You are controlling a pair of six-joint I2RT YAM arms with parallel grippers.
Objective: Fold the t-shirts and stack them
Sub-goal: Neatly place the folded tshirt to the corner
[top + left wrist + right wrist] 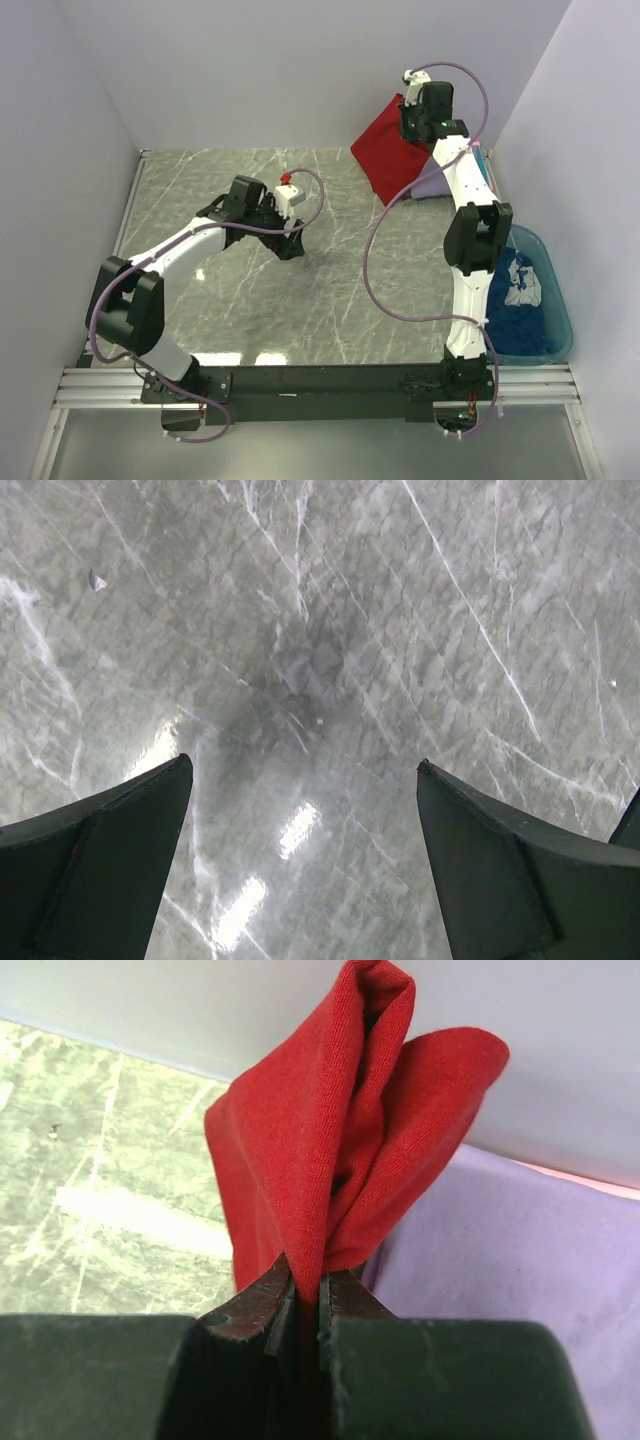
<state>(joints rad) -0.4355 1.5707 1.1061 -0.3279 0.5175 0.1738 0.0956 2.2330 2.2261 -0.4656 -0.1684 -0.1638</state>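
Soft red shirt [335,1150] pinched in the right gripper [320,1285] at the far right, above a smooth lavender shirt [490,1260]; crumpled dark blue shirt [515,295], white print unreadable, in a glossy teal tub [556,300]; left gripper [302,763] spread wide over veined grey marble table [220,180].

This looks like a robotics lab, a closed test cell rather than a home. The left arm [185,245] and the right arm [465,180] are bolted to a metal rail [100,385] at the near edge of a marble-patterned table [340,300] (grey with white veins). Plain white walls [60,150] enclose three sides, and purple cables [367,258] hang loose along the arms.
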